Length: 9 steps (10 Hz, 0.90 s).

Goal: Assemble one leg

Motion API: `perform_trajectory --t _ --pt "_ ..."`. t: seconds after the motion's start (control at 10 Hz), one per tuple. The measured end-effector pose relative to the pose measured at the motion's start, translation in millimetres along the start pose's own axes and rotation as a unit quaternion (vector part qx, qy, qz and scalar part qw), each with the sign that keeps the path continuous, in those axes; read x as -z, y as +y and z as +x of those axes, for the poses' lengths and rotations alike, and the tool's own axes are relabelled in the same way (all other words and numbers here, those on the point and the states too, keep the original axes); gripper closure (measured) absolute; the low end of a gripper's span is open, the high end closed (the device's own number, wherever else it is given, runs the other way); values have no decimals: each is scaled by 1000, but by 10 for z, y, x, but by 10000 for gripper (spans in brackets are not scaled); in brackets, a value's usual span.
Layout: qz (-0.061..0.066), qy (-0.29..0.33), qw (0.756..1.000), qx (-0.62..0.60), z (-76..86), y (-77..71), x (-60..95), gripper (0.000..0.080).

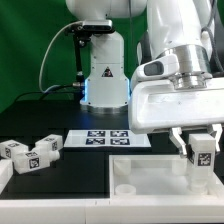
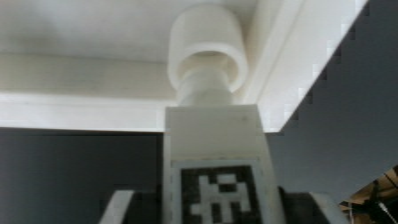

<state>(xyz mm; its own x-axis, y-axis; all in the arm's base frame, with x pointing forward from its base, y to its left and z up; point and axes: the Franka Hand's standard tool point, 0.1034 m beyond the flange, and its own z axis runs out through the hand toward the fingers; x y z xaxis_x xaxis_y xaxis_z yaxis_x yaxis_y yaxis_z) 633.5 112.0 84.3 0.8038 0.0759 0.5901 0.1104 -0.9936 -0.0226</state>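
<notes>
My gripper [image 1: 203, 148] is shut on a leg [image 1: 203, 162], a small white post with a black-and-white tag, held upright over the exterior view's right part of the white tabletop [image 1: 150, 172]. In the wrist view the leg [image 2: 217, 140] runs out from between my fingers [image 2: 125, 208]. Its round peg end [image 2: 210, 60] is at the mouth of a round corner socket. Whether the peg sits in the socket I cannot tell. Three more legs [image 1: 14, 152] [image 1: 45, 151] lie on the dark table at the exterior view's left.
The marker board [image 1: 108, 138] lies flat behind the tabletop. The robot's white base [image 1: 103, 75] stands behind it before a green backdrop. A round socket [image 1: 127, 187] shows on the tabletop. A white part [image 1: 4, 178] lies at the left edge.
</notes>
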Motion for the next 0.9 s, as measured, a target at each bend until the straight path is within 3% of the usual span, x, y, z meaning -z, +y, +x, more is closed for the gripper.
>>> perform_trajectory --t 0.9 --pt "0 -12 1000 2 -172 -7 -81 515"
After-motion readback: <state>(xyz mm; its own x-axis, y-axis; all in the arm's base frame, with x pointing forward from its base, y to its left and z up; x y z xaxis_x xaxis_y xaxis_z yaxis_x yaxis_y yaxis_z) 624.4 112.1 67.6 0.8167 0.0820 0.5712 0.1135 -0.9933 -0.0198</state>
